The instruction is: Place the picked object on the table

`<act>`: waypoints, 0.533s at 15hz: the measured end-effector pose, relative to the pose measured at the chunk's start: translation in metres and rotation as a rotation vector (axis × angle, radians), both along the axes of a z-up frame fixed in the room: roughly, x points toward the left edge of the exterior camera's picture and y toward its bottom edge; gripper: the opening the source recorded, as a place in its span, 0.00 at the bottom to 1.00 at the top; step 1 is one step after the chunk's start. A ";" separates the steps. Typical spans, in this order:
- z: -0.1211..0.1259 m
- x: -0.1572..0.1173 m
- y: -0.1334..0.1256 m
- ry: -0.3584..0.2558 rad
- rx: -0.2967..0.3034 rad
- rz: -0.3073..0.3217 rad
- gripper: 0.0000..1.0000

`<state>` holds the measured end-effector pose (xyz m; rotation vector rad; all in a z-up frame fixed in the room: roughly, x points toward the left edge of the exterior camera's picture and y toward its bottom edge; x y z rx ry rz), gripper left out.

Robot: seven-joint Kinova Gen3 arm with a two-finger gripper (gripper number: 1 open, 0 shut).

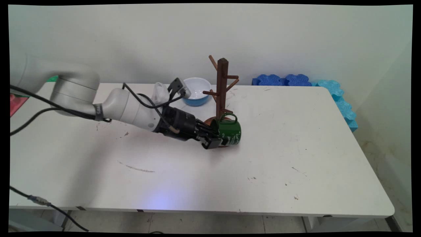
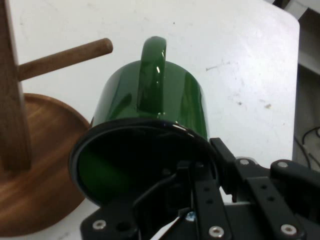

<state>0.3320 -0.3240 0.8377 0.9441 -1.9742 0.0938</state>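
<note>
Hand view: hand clamps green mug's rim, mug sideways.

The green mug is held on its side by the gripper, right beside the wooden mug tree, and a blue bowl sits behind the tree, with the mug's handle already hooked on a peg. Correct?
Not quite: the green mug's handle is on no peg. In the hand view it points up, apart from the nearest peg. The rest holds: the gripper holds the mug on its side beside the wooden mug tree, with the blue bowl behind it.
</note>
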 end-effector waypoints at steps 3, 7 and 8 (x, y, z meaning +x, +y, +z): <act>0.009 0.009 0.005 -0.042 -0.012 -0.018 0.00; 0.023 0.025 0.013 -0.108 -0.030 -0.048 0.00; 0.026 0.029 0.015 -0.126 -0.035 -0.056 0.00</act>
